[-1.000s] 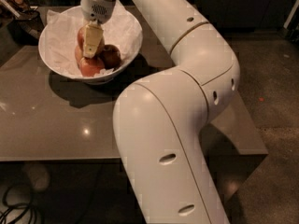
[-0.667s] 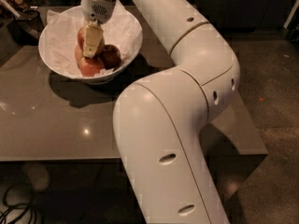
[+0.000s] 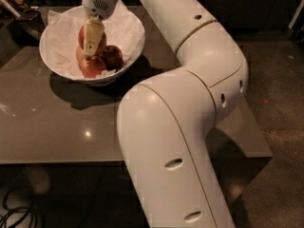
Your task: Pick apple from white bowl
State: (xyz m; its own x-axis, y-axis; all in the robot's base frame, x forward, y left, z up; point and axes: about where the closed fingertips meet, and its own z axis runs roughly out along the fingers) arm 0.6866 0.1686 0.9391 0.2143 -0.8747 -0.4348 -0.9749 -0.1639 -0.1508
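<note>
The white bowl (image 3: 57, 56), lined with crumpled white paper, stands on the table at the upper left. Several red apples lie in it. The apple (image 3: 81, 36), tall and red-orange, sits in the middle, mostly hidden behind my gripper (image 3: 92, 39). A smaller red apple (image 3: 93, 66) lies in front of it and a darker one (image 3: 113, 56) to its right. My gripper reaches down at a slant into the bowl and stands against the tall apple. I cannot tell whether it grips the apple.
The grey-brown table (image 3: 57, 127) has its front edge near the bottom left. My large white arm (image 3: 190, 103) fills the middle and right of the view. Dark clutter (image 3: 19, 8) lies beyond the bowl at the top left. Cables (image 3: 14, 208) lie on the floor.
</note>
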